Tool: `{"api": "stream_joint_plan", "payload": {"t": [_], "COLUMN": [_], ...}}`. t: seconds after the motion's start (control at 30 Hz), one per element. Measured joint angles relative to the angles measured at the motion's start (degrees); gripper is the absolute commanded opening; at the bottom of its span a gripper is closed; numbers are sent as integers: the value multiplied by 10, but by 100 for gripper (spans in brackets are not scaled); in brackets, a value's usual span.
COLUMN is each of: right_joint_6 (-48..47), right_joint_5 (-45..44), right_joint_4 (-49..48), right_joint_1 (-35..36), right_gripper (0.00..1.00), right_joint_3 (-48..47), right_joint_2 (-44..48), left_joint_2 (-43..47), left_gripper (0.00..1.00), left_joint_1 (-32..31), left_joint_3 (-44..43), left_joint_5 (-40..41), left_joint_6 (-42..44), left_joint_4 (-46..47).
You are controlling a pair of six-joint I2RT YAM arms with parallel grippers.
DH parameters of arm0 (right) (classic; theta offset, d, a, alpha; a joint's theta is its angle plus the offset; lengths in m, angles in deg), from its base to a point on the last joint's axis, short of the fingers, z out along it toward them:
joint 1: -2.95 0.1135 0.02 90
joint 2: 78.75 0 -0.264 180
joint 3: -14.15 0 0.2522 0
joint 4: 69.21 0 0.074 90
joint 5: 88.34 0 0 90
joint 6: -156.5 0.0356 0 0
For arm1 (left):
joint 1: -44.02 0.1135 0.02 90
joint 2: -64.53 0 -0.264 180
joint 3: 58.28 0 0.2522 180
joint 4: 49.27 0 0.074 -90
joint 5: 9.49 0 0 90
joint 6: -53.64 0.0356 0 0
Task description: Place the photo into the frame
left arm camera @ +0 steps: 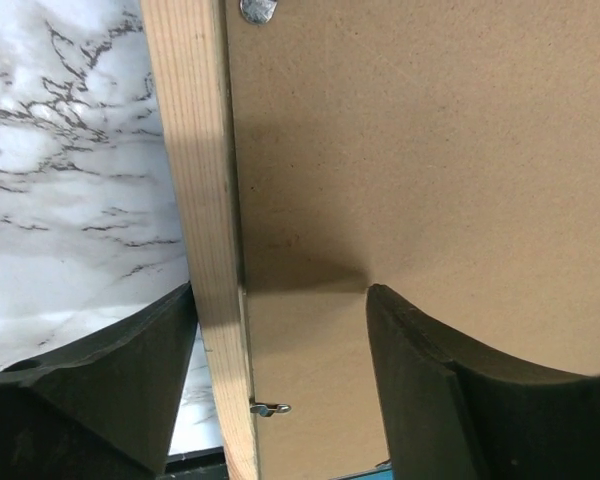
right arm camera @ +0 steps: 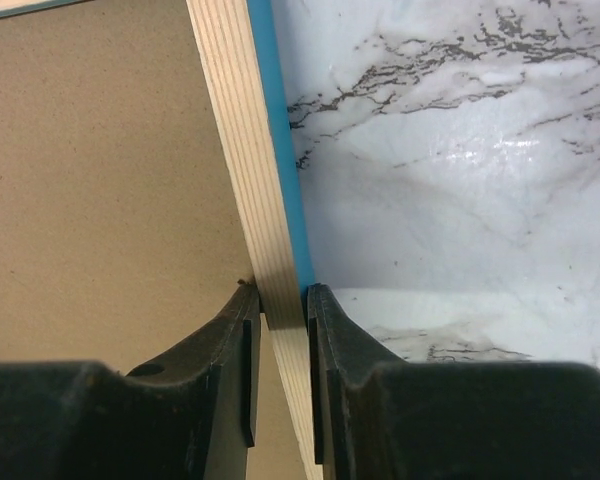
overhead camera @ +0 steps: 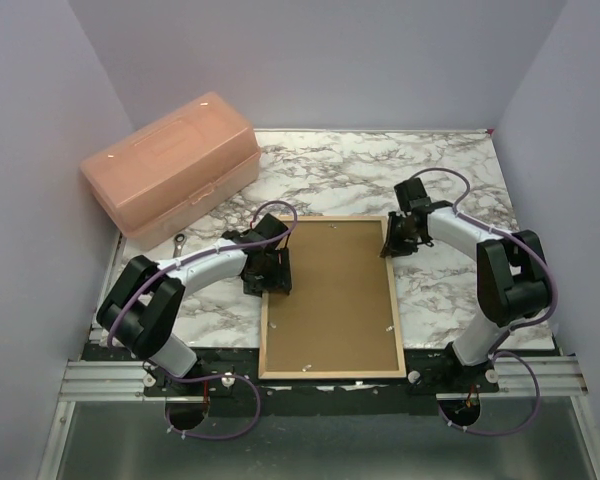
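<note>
The frame (overhead camera: 263, 340) lies with its pale wood reverse up at the middle of the table, the brown backing board (overhead camera: 330, 300) set in it. The photo is hidden. My left gripper (overhead camera: 268, 285) is open and straddles the frame's left rail (left arm camera: 202, 180), one finger over the table and one over the board (left arm camera: 430, 150); its jaws (left arm camera: 278, 292) hold nothing. My right gripper (overhead camera: 393, 247) is shut on the frame's right rail (right arm camera: 240, 130) near its far corner, the fingers pinching it from both sides (right arm camera: 282, 292). The blue face shows along that rail's outer edge.
A pink plastic box (overhead camera: 172, 165) stands at the back left. A small metal piece (overhead camera: 179, 240) lies just in front of it. Small metal turn clips (left arm camera: 270, 408) sit along the frame's inner edge. The marble table (overhead camera: 460, 180) is walled on three sides.
</note>
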Motion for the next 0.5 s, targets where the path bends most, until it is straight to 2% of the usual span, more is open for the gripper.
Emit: {"api": "stream_joint_plan", "payload": {"t": [0.07, 0.17, 0.27, 0.5], "right_joint_6": [0, 1, 0, 0], "right_joint_5": [0, 7, 17, 32], "right_joint_4": [4, 10, 11, 12], "right_joint_1": [0, 3, 9, 12], "right_gripper": [39, 57, 64, 65], "right_joint_3": [4, 4, 4, 4], "right_joint_2": [5, 7, 8, 8], "left_joint_2": [3, 5, 5, -17], "left_gripper": [84, 88, 88, 82], "left_joint_1": [-3, -6, 0, 51], "left_joint_3": [1, 0, -7, -72], "left_joint_5": [-1, 0, 0, 9], "left_joint_6": [-7, -13, -15, -1], "left_joint_4": [-3, -4, -11, -16]}}
